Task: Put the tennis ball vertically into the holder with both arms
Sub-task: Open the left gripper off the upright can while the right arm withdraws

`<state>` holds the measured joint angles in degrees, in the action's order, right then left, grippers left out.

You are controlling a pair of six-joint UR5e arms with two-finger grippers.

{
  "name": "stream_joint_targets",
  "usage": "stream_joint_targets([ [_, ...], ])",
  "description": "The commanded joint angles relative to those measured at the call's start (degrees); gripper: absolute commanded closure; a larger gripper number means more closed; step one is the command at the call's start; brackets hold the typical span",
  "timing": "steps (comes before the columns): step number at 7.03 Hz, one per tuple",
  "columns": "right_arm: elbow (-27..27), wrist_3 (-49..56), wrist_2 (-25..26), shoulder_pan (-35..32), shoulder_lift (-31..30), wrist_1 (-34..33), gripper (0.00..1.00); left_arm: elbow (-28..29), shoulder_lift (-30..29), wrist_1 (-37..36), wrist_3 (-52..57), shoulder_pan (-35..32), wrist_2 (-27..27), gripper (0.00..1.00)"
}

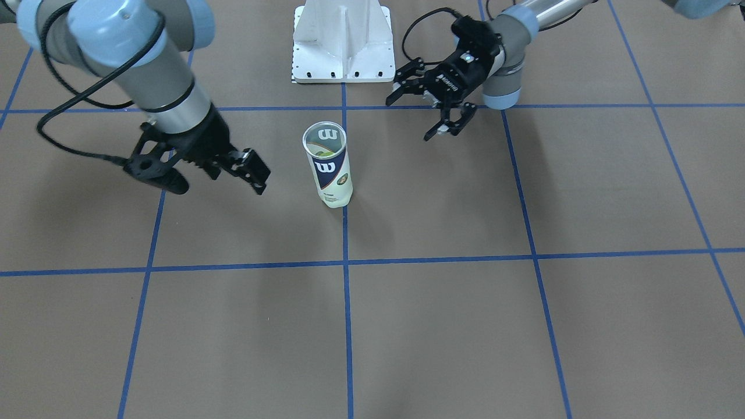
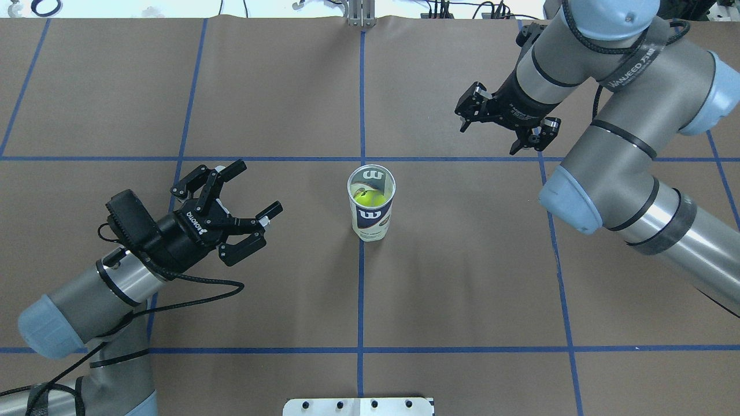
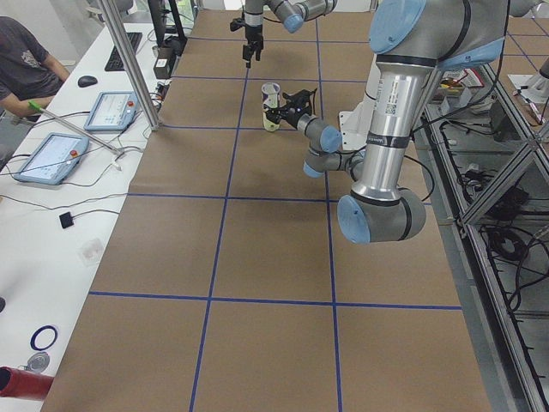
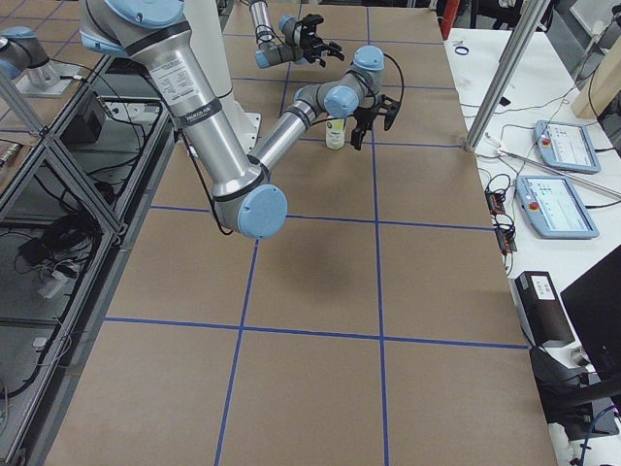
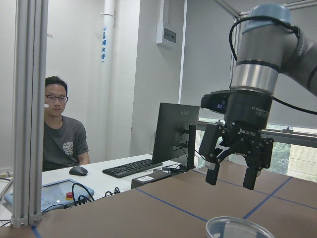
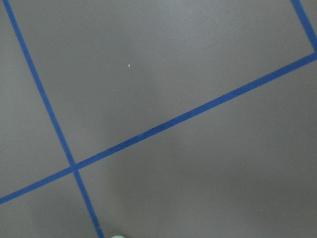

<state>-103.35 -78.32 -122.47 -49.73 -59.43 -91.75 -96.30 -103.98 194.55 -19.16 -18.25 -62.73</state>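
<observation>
Standing upright on the brown table (image 1: 454,326) in the front-facing view, the holder (image 1: 329,169) sits on a blue tape line (image 1: 347,314) with its mouth open at the top. The left gripper (image 1: 409,120) hangs at 2 o'clock from it, well apart, its fingers spread and holding nothing. The right gripper (image 1: 218,186) is at 9 o'clock, near the holder but clear of it, its fingers likewise spread and empty. The white pedestal base (image 1: 343,41) lies at 12 o'clock.

From overhead, a yellow-green tennis ball (image 2: 373,199) shows inside the holder. The left gripper is at 9 o'clock of it and the right gripper at 2 o'clock, both with fingers wide.

In the left side view the near arm's gripper is just beside the holder. In the right side view the holder shows close under the near arm's wrist.

The left wrist camera catches the holder's clear rim at 6 o'clock. Beyond it the right gripper points down with fingers apart, and an operator (image 5: 57,134) sits at 9 o'clock by a keyboard (image 5: 131,167) and monitor (image 5: 176,131).

The right wrist camera shows table and crossing tape, plus a pale sliver at the bottom edge that I cannot identify
</observation>
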Motion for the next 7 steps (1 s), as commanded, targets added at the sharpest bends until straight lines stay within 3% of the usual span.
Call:
stream_joint_targets([
  [1,1.3,4.6,0.0,-3.0,-2.1,0.0,0.01,-2.0,1.6,0.5,0.0,-1.9,0.2,0.01],
  [3,2.7,15.0,0.0,-7.5,-5.8,0.2,0.01,-0.4,1.7,-2.0,-2.4,-7.5,0.6,0.02],
  [4,3.9,20.2,0.0,-9.6,-7.2,0.3,0.01,0.2,1.6,-11.7,-5.9,-13.2,0.6,0.01],
  [7,6.5,33.3,0.0,-14.5,-11.7,0.3,0.01,2.7,3.4,-25.9,-9.0,-21.8,0.3,0.01],
])
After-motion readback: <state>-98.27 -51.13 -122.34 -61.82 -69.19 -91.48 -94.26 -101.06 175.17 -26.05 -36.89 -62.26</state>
